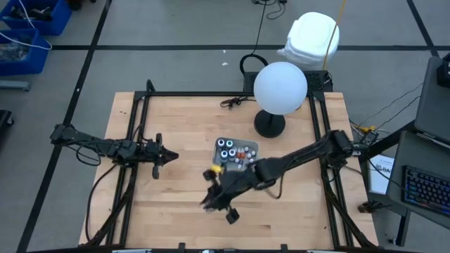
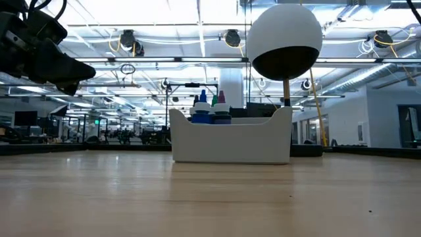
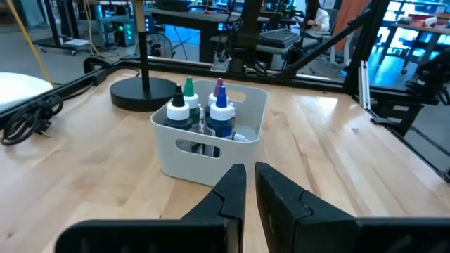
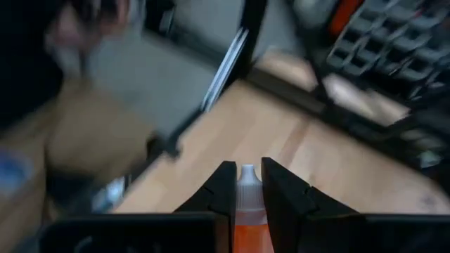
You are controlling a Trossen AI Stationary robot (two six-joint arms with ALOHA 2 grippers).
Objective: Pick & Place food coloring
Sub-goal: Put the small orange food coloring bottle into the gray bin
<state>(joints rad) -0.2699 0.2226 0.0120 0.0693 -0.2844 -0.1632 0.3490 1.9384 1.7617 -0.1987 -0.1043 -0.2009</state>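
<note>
A white bin (image 3: 211,144) with handle slots stands on the table's middle and holds several food coloring bottles (image 3: 219,112) with white collars and green, purple and blue tips. It also shows in the high view (image 1: 235,153) and the low view (image 2: 230,139). My right gripper (image 4: 247,169) is raised over the table near the bin's near side (image 1: 219,195), shut on a small orange food coloring bottle (image 4: 247,218). My left gripper (image 3: 249,184) waits at the table's left (image 1: 165,156), pointing at the bin, fingers together with nothing between them. My right gripper pinches the orange bottle's white cap between its two fingers. The bottle lies along the fingers, cap pointing forward between the fingertips. It is lifted clear of the table.
A lamp with a black round base (image 1: 270,125) and a white globe (image 1: 280,87) stands just beyond the bin at the far side. A black cable (image 3: 42,112) lies near the base. Black frame rails (image 1: 320,126) run along the table's edges.
</note>
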